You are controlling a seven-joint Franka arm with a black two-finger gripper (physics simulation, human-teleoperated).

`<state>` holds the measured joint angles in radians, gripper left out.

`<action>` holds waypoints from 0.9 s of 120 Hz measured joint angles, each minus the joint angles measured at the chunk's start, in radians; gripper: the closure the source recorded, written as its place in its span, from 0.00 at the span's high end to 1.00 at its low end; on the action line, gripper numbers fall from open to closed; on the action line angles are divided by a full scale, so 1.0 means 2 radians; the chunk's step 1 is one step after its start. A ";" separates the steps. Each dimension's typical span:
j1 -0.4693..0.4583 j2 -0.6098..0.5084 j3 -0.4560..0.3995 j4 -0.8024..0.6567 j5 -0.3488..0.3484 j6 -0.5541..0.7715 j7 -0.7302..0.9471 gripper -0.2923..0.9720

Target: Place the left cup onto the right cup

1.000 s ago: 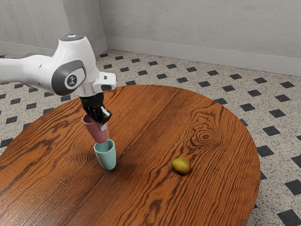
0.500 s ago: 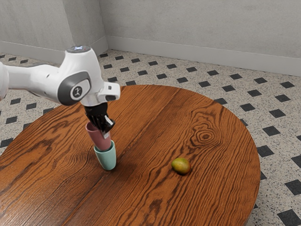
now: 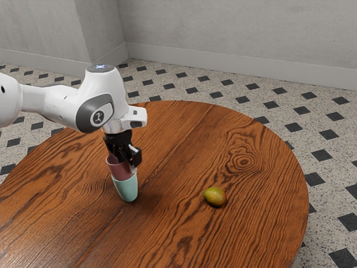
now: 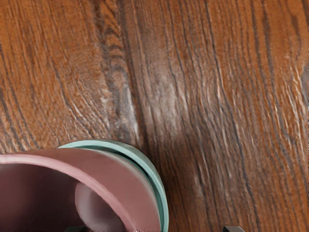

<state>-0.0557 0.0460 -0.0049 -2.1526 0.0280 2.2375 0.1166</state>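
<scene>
On the round wooden table (image 3: pixel 251 139), toward the exterior view's left, the teal cup (image 3: pixel 128 191) stands with its mouth up and the pink cup (image 3: pixel 115 167) is set down into it. Only the pink cup's upper part and rim rise above the teal rim. The white arm (image 3: pixel 56 106) comes in from the exterior view's left and bends down over the pair, so that the black gripper (image 3: pixel 127 161) hangs straight above them. Its fingers are open on either side of the wall of the pink cup near the rim, no longer holding it. From the hand's own camera the pink cup (image 4: pixel 96 179) shows as a broad curved rim with a darker hollow inside. The teal cup (image 4: pixel 147 162) shows as a thin band wrapped round the outside of that rim, the two touching or very nearly so along the arc that can be seen. Beyond them lies bare table (image 4: pixel 217 96) with strong dark grain. A small yellow-green fruit (image 3: pixel 215 196) with a reddish flush lies on the wood well apart from the cups, toward the exterior view's right. Around the table runs a pale speckled floor (image 3: pixel 312 111) dotted with black diamond tiles, and a grey wall (image 3: pixel 251 28) closes the room behind it.
</scene>
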 joint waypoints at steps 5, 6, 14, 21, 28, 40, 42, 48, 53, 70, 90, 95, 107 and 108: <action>0.000 -0.006 0.000 0.000 0.000 0.000 -0.001 0.58; 0.000 -0.007 0.000 0.000 0.000 0.000 -0.001 0.59; 0.000 -0.027 0.000 0.000 0.000 -0.003 -0.002 0.64; 0.001 -0.050 -0.001 -0.001 0.000 -0.010 -0.002 0.67; 0.000 -0.074 -0.001 0.001 0.000 -0.021 -0.003 0.69; -0.002 -0.092 0.000 0.034 -0.002 -0.056 -0.003 0.72; -0.002 -0.092 0.000 0.044 -0.002 -0.063 -0.003 0.72; -0.002 -0.090 0.001 0.073 -0.004 -0.085 -0.003 0.73; -0.002 -0.083 0.002 0.102 -0.005 -0.105 -0.002 0.74; -0.004 -0.031 0.010 0.212 -0.006 -0.176 -0.001 0.75; 0.001 0.014 0.019 0.291 -0.006 -0.238 0.002 0.76; 0.003 0.016 0.019 0.294 -0.008 -0.247 0.002 0.76; 0.004 0.017 0.019 0.296 -0.012 -0.263 0.003 0.77; 0.004 0.017 0.019 0.296 -0.012 -0.264 0.003 0.77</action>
<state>-0.0474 0.0800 0.0337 -1.5597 0.0039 1.7104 0.1235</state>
